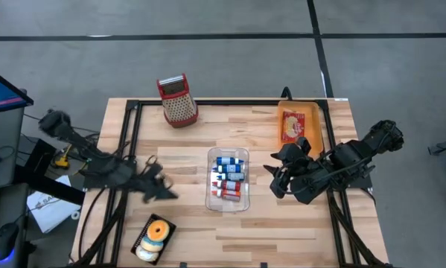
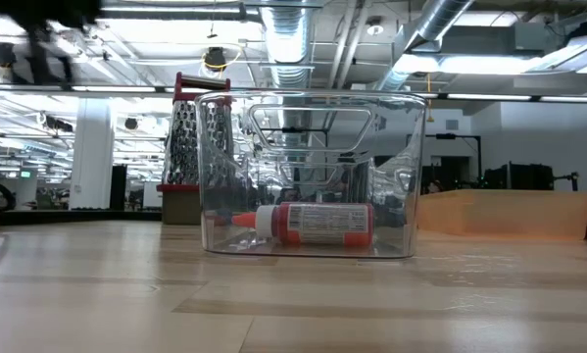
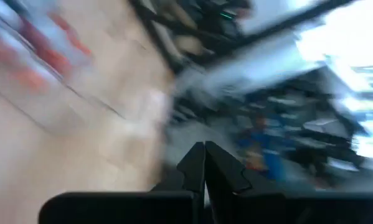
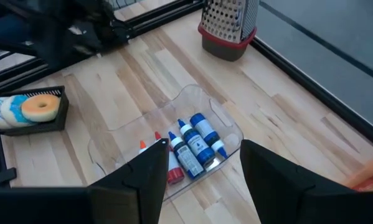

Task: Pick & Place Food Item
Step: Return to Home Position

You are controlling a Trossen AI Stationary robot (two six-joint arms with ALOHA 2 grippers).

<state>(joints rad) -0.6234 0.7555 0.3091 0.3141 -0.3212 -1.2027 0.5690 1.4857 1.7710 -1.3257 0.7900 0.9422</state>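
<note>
Left gripper (image 1: 164, 192) (image 3: 205, 163): fingers pressed together, nothing between them, over bare wood on the left of the table (image 1: 297, 231). Just beside it, by the front edge, black bin (image 1: 138, 240) (image 4: 60, 111) with the donuts inside, orange donut (image 1: 159, 229) (image 4: 42, 106) on top of paler ones. Red-framed grater (image 1: 178, 100) upright near the back edge. Mid-table, clear tub (image 1: 228, 152) with small bottles (image 1: 228, 179) lying in it. Right gripper (image 1: 277, 177) (image 4: 202, 180): fingers part open, empty, just right of the tub. Behind it, orange tray (image 1: 312, 126).

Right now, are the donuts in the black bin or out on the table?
In. The donuts sit together inside the bin, with its black walls around them.
</note>
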